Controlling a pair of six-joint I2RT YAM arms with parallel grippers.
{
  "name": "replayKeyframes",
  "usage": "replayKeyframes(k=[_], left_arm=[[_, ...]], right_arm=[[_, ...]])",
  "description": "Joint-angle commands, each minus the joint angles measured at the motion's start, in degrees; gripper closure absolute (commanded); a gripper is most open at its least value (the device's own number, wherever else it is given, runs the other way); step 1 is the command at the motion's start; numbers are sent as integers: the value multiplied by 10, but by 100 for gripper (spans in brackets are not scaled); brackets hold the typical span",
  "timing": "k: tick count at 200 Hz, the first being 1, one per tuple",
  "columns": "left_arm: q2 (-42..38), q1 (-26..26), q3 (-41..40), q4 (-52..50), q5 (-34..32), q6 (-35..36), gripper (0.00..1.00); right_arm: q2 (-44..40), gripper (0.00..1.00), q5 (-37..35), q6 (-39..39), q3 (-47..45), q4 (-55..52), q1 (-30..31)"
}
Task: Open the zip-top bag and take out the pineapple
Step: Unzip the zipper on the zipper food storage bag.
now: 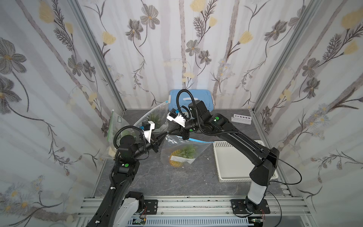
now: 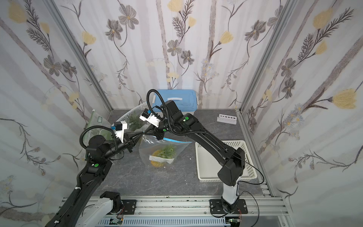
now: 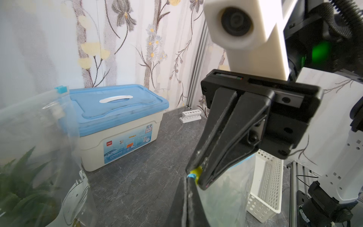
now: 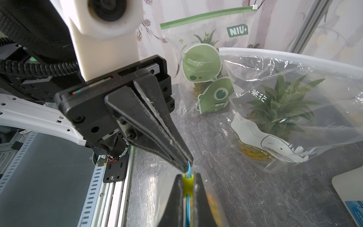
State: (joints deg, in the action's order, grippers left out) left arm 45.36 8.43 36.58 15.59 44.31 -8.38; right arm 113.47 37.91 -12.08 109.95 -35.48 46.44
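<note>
Both arms meet at one top corner of the zip-top bag [image 1: 196, 149], right over the middle of the dark stone table [image 1: 157, 180]. The left gripper [image 4: 187, 166] is pinched tight on the very end of the blue zip strip [image 4: 189, 206]. The right gripper [image 4: 188, 188] is clamped on the little yellow slider [image 3: 196, 172] just beside it, so the two sets of tips are nearly touching. In both top views that corner is held up off the table and the blue strip runs down from it toward the white basket [image 1: 233, 177].

The pineapple [image 1: 177, 160] is inside the bag, lying on its side low in it with a white label across it; the leafy crown points toward the back. You can see it in a top view too [image 2: 159, 159].

Other stuff around: two more bagged pineapples at the back left, a green-zip bag [image 4: 206, 59] and a whale-print bag [image 4: 294, 118], plus a blue-lidded box [image 1: 204, 96] against the back wall.
</note>
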Motion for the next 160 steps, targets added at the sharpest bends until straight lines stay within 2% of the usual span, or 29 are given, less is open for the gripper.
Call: replayKeyframes(k=[1,101,129,160], left_arm=[[-17,-2,-3,31,-50,-4,100],[-61,-14,-12,-28,-186,-12,100],[-69,-20,-6,-52,-236,-13,100],[-53,-27,5,-56,-253,-17,100]], right_arm=[[-8,99,23,-15,-7,-3,3],[-60,99,-57,-5,-82,-8,-4],[-110,100,-102,20,-162,2,-16],[-205,100,-143,73,-281,26,-15]])
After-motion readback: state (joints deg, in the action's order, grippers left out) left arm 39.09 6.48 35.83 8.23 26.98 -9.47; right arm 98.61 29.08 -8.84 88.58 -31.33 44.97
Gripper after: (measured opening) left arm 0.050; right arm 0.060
